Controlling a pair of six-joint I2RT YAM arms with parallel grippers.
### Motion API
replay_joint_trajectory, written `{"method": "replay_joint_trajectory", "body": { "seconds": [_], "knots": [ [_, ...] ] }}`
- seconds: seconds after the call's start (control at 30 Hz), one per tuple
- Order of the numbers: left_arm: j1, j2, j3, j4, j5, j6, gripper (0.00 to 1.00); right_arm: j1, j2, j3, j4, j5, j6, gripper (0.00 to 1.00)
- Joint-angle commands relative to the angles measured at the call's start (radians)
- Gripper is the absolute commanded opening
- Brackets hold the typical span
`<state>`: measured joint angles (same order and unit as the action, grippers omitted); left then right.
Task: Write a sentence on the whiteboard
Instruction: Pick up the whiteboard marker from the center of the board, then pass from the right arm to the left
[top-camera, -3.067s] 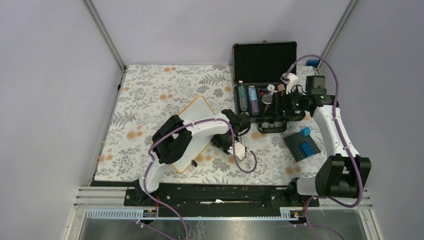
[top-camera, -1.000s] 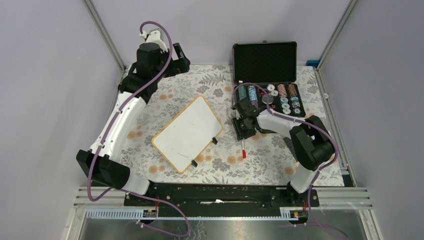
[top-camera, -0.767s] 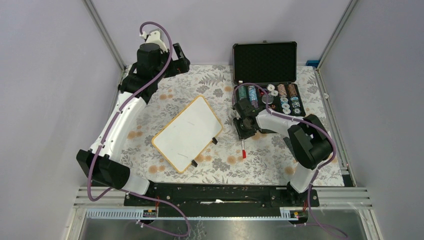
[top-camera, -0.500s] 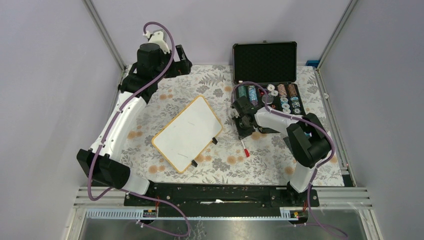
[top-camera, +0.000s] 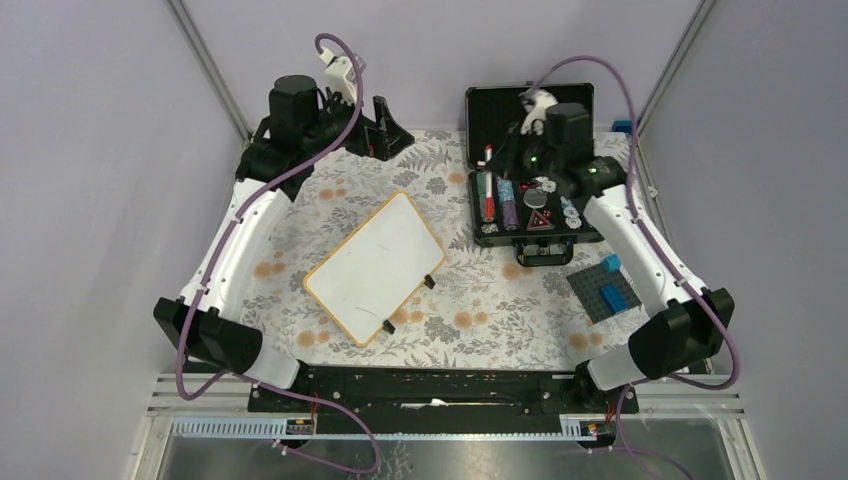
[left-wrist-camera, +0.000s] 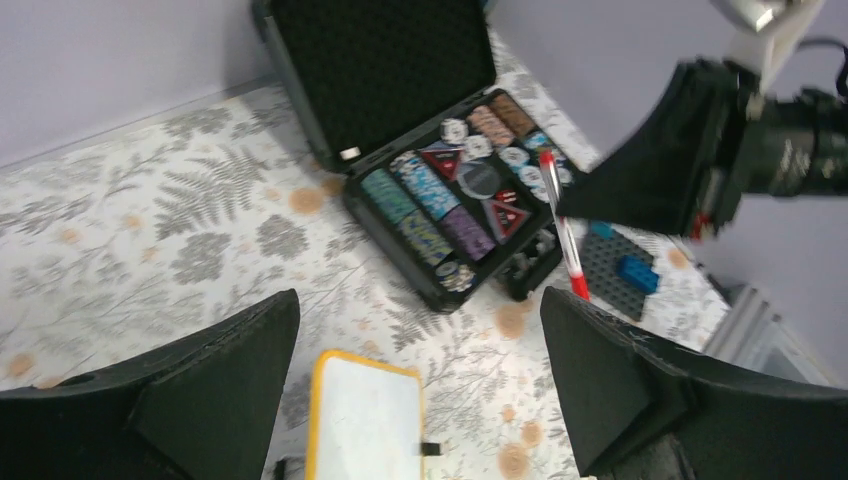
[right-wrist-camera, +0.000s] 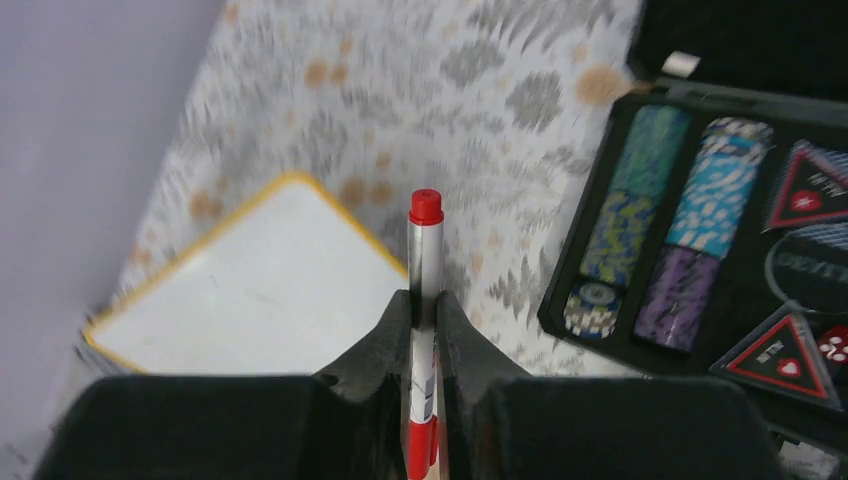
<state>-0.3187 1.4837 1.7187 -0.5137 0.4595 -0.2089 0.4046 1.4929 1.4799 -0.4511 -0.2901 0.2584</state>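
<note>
We show the right gripper (right-wrist-camera: 424, 310) clamped on the red marker (right-wrist-camera: 424, 250) above the chip case (top-camera: 530, 115), presumably for carrying to the blank whiteboard (top-camera: 375, 267) at its 8 o'clock; the left gripper (left-wrist-camera: 418, 310) hangs spread, empty.

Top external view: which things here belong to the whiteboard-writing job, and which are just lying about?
Job: whiteboard, blank; red marker, clamped in the right gripper.
Lying about: open chip case with poker chips; grey-blue block plate with blue bricks.
</note>
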Motion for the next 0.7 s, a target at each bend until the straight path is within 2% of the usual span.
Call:
{"method": "replay_joint_trajectory", "body": {
  "seconds": [0.0, 0.1, 0.3, 0.5, 0.67],
  "knots": [
    [0.002, 0.0, -0.051, 0.153, 0.179, -0.097, 0.99, -0.061, -0.039, 0.037, 0.103, -0.005, 0.205, 0.0],
    [-0.021, 0.011, -0.127, 0.244, 0.246, -0.175, 0.99, -0.061, -0.014, 0.062, 0.102, 0.04, 0.272, 0.0],
    [-0.153, 0.063, -0.156, 0.265, 0.198, -0.15, 0.96, -0.061, 0.01, 0.089, 0.101, 0.079, 0.417, 0.0],
    [-0.281, 0.129, -0.141, 0.207, 0.093, -0.061, 0.83, -0.061, 0.016, 0.104, 0.099, 0.099, 0.483, 0.0],
    [-0.336, 0.152, -0.152, 0.197, 0.04, -0.032, 0.73, -0.061, 0.014, 0.105, 0.099, 0.091, 0.496, 0.0]
  ]
}}
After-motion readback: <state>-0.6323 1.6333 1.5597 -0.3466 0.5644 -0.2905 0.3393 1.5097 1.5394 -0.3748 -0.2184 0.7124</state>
